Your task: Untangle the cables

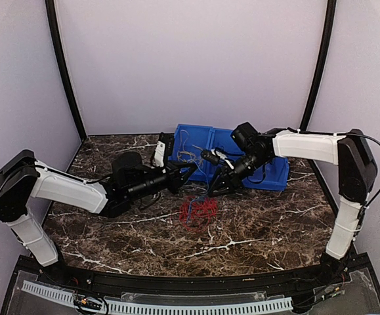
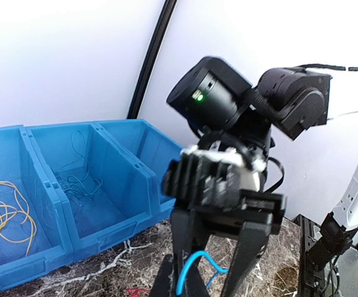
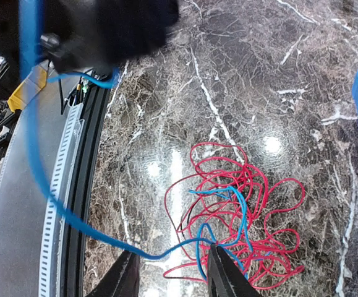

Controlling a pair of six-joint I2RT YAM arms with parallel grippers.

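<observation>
On right pincer [image 3: 174, 275], tips cut off at lower edge. Up-left of it, blurred black mass [image 3: 98, 25] hides blue cable [image 3: 29, 111] end.

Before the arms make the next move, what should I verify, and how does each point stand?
1. Left claw shut on the blue cable: ok.
2. Right claw open: ok.
3. Blue cable clear of the right claw: not ok, it passes between the fingers.
4. Blue cable free from the red tangle: not ok, its far end loops through it.
5. Left claw's hold firm enough for a pull: cannot tell.
</observation>
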